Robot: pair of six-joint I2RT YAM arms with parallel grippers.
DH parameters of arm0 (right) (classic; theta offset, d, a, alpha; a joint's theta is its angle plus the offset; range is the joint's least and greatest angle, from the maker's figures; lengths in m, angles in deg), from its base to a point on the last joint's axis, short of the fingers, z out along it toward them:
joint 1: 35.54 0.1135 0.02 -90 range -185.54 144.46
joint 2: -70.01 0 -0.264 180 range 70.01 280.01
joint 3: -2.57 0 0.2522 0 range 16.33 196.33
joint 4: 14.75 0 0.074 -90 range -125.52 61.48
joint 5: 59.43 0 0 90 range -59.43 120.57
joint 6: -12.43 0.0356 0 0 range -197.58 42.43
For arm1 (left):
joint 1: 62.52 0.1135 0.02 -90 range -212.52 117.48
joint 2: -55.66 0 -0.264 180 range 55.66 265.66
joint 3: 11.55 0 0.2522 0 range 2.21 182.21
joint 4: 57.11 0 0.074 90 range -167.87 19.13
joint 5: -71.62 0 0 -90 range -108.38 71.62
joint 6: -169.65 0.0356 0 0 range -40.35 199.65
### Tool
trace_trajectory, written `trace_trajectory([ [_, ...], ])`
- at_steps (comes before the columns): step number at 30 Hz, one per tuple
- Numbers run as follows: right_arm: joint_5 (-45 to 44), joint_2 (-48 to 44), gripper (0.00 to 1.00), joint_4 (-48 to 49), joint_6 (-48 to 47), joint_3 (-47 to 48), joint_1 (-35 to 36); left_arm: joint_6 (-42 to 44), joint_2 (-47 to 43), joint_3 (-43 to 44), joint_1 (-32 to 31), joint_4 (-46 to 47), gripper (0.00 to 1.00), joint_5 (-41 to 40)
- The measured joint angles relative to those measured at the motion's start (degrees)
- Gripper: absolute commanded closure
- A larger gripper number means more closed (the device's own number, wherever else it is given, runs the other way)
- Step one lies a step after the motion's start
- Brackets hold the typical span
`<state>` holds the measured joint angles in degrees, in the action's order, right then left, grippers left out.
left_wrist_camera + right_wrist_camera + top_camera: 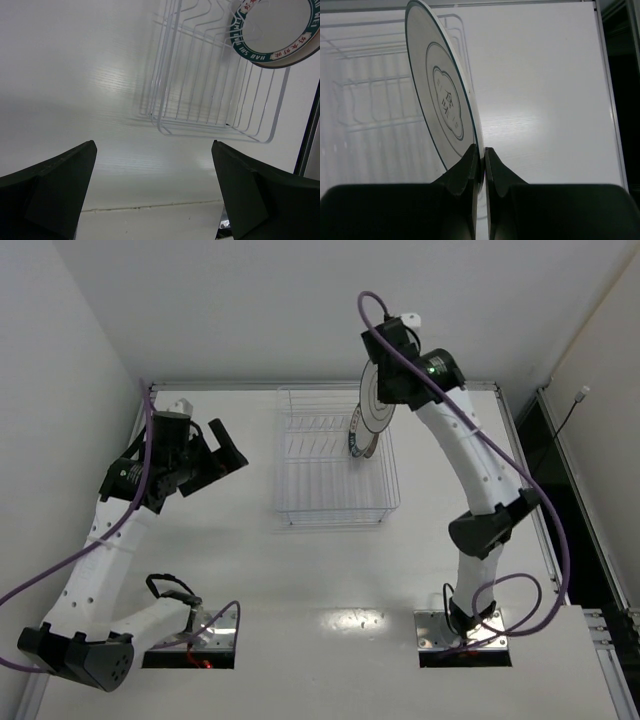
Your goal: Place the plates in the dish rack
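At the bottom of the top view, nearest to us, the two arm bases sat bolted at the edge of a glossy white table [300, 580], which took up most of the frame and reflected the lights. Plain white walls [60, 350] closed the room on the left and at the back, and a dark gap [560, 470] ran along the table's right edge. At the left centre, the left gripper [222, 455] hung over bare table with its jaws spread wide, holding and touching nothing; its own camera showed both dark fingers [60, 190] well apart. Farther in, at the centre, stood the white wire dish rack [340, 523], with a green-rimmed plate [357, 443] on edge among the prongs on its right side. We could not tell whether a second plate stood behind it. Farthest off, at the upper centre, the right gripper [480, 149] was pinched tight on the rim of a pale grey plate [445, 110], held upright on edge above the rack's far right corner.
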<state>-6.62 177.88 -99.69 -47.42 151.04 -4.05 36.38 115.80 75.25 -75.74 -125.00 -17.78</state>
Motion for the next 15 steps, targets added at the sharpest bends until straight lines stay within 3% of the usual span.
trace_trajectory([
  [15, -6.0, 14.1, 1.00, 11.2, -3.4, -1.4, 0.0, 1.2, -2.7, -3.1, 0.0, -0.1, 0.00, -0.8],
])
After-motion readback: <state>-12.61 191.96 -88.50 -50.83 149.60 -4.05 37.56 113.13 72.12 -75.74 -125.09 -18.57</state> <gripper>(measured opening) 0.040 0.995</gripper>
